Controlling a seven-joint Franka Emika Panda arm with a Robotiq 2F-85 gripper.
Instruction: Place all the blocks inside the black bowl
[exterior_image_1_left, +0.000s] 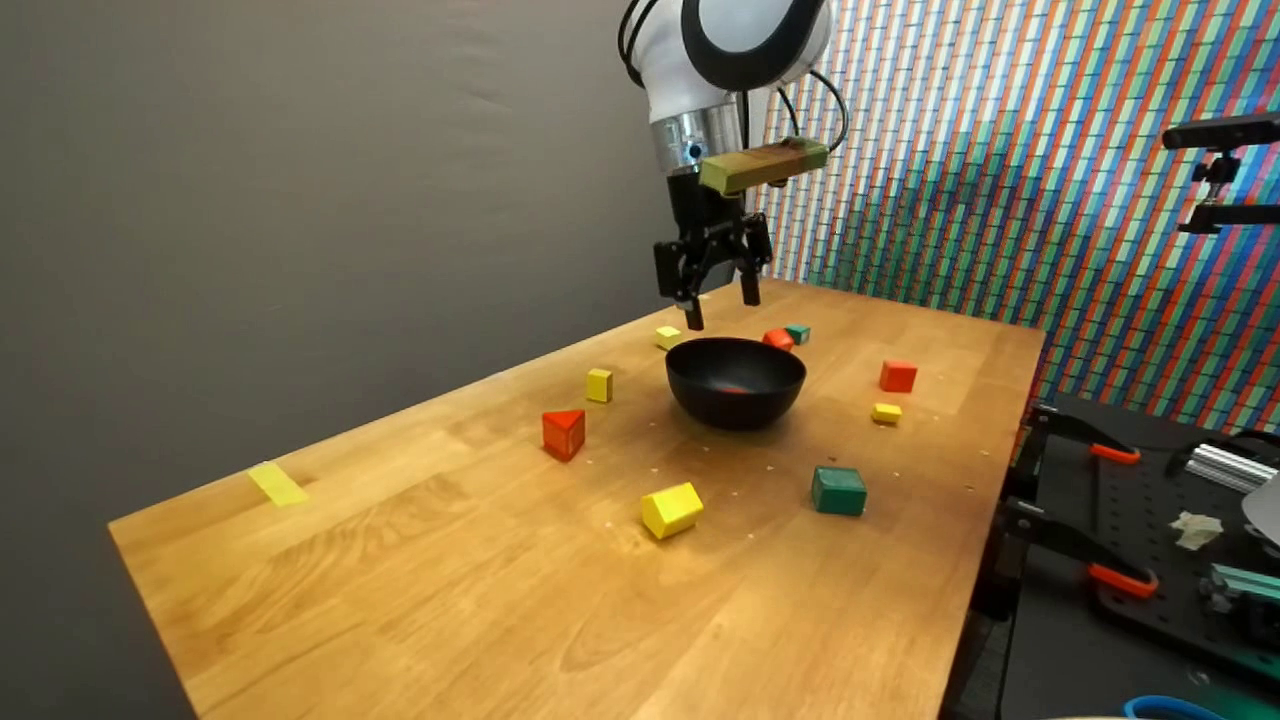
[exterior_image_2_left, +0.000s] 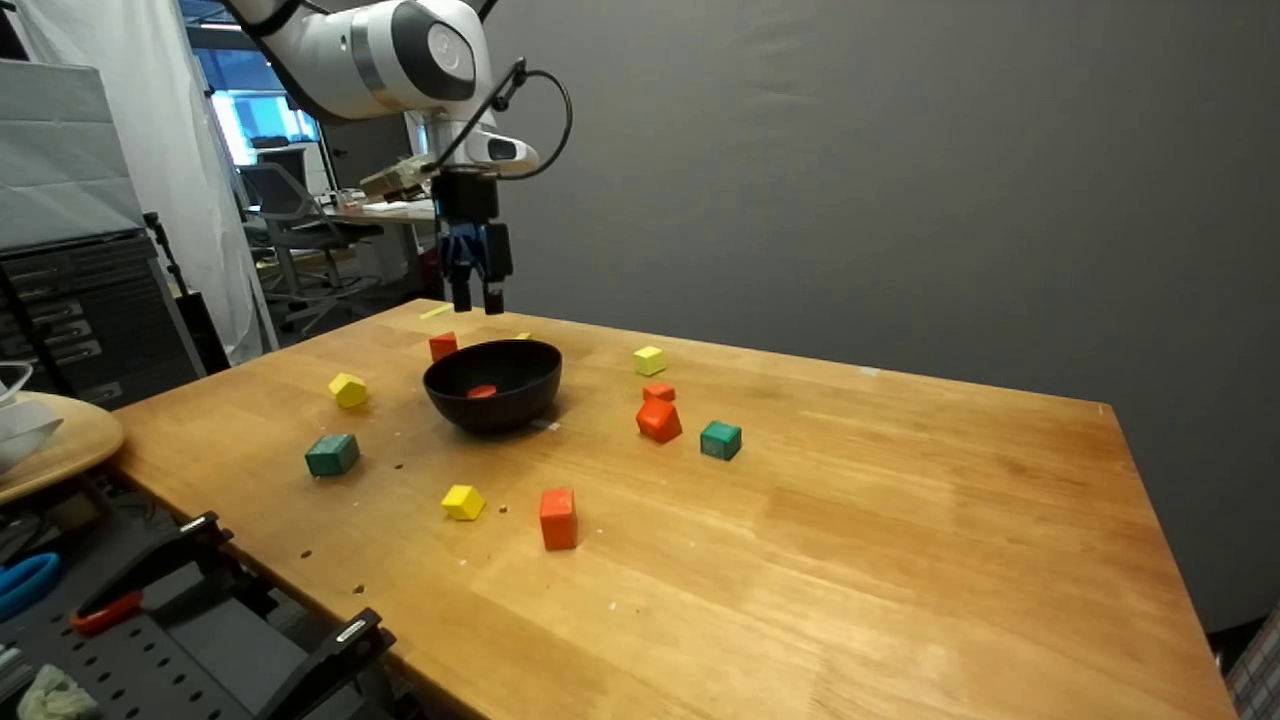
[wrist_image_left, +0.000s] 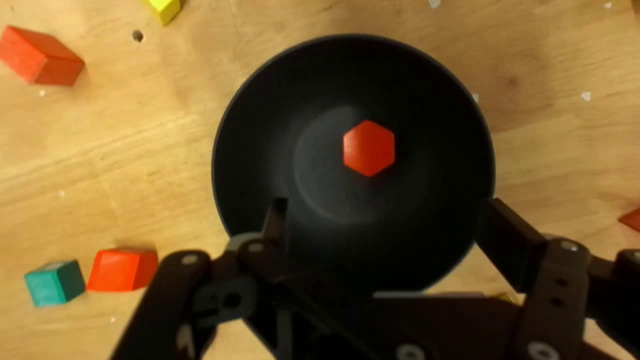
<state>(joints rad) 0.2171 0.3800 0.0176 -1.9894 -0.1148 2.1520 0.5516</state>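
Note:
The black bowl (wrist_image_left: 320, 240) stands upright on the table, and a red hexagonal block (wrist_image_left: 369, 148) lies inside it. Above the bowl my gripper (wrist_image_left: 386, 202) is open, its fingers wide apart with nothing between them. Around the bowl several blocks lie loose. An exterior view shows a yellow block (exterior_image_1_left: 672, 510), a green block (exterior_image_1_left: 838, 490), a red triangular block (exterior_image_1_left: 564, 434), a small yellow block (exterior_image_1_left: 886, 413) and a red block (exterior_image_1_left: 898, 377). On another side of the bowl are a red block (exterior_image_2_left: 659, 419), a green block (exterior_image_2_left: 721, 440) and a yellow block (exterior_image_2_left: 649, 360).
The wooden table (exterior_image_2_left: 900, 520) carries a strip of yellow tape (exterior_image_1_left: 278, 483) near one corner. A grey wall (exterior_image_1_left: 300, 200) runs along its long edge. Beyond the opposite edge, black clamps (exterior_image_1_left: 1080, 545) stick out over a dark perforated plate.

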